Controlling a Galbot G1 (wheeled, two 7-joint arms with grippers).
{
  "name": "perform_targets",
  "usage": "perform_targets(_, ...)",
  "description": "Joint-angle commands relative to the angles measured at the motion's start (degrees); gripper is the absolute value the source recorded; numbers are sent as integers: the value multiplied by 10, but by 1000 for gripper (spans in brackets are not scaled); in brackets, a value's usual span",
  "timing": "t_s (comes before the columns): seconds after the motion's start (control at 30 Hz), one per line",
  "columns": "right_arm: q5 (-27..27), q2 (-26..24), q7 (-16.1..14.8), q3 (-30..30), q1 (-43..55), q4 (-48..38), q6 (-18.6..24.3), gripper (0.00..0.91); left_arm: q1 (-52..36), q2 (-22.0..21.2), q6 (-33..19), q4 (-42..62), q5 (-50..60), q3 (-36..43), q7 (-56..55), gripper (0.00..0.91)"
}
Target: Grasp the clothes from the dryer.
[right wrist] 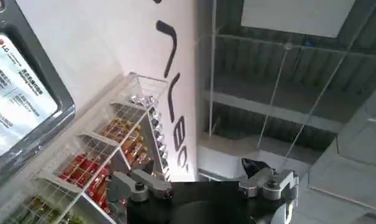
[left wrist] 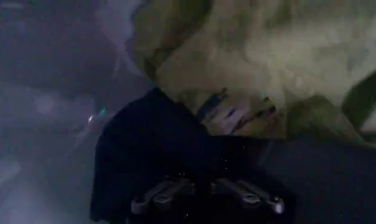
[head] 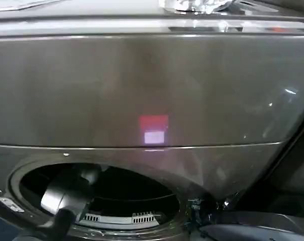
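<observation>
Below the bronze-grey front panel of the dryer [head: 152,90], in the head view, the round porthole [head: 99,198] is seen open, and the left arm [head: 66,198] is reached through it into the dark drum, presumably because the clothes lie deep inside. The panel is smooth brushed metal with a pink reflection.

Inside the drum, in the left wrist view, the left gripper [left wrist: 206,193] is pressed low onto the dark navy garment [left wrist: 151,146], soft and rumpled; its jaws are closed. The lime-green garment [left wrist: 267,61] is heaped just beyond, touching the navy one, loosely folded.

Outside the dryer, in the right wrist view, the right gripper [right wrist: 203,185] is held idle with jaws apart and empty, near a wire rack [right wrist: 103,164] of small packets.
</observation>
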Motion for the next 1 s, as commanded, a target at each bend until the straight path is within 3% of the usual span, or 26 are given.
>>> perform_targets(0.03, 0, 4, 0, -2, 0, 1, 1, 907, 52, -4, 83, -128, -243, -76, -122, 0)
perform_targets(0.23, 0, 9, 1, -7, 3, 2, 2, 907, 127, -2, 87, -272, -399, -123, -202, 0)
perform_targets(0.53, 0, 13, 1, -8, 1, 3, 3, 907, 242, -29, 66, -452, -452, -183, -246, 0)
perform_targets(0.77, 1, 18, 2, -8, -1, 6, 4, 907, 328, -34, 78, -592, -485, -171, -255, 0)
perform_targets(1.0, 11, 19, 6, 2, -10, 6, 5, 907, 469, -17, 15, -751, -507, -168, -255, 0)
